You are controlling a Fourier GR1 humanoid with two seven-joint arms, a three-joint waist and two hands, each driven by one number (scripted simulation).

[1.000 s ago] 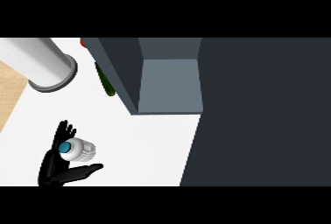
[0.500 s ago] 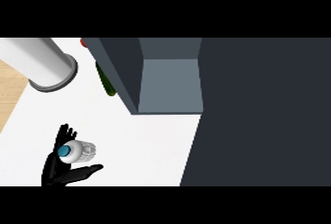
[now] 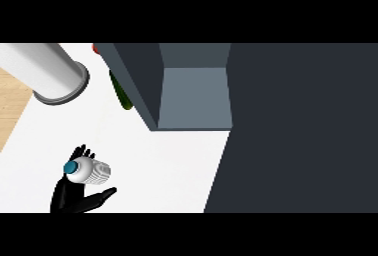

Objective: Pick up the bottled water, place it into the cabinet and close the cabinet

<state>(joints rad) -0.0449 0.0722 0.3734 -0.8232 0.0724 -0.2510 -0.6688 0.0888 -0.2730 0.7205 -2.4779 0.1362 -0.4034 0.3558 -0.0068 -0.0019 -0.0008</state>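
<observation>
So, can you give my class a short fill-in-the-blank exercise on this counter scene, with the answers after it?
1. The bottle has a cap coloured ____.
2. The hand around the bottle shows at the view's lower ____ corner.
3. The cabinet is ____, its inside showing.
4. The bottle is held above the ____ counter.

Missing words: teal; left; open; white

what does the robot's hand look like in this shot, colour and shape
Only one hand shows, at the lower left of the head view. It is plain matte black all over, with slim tapering fingers and a thicker thumb jutting to the side. No cables, markings or sleeve are visible, and the forearm is cut off by the view's lower edge.
</observation>
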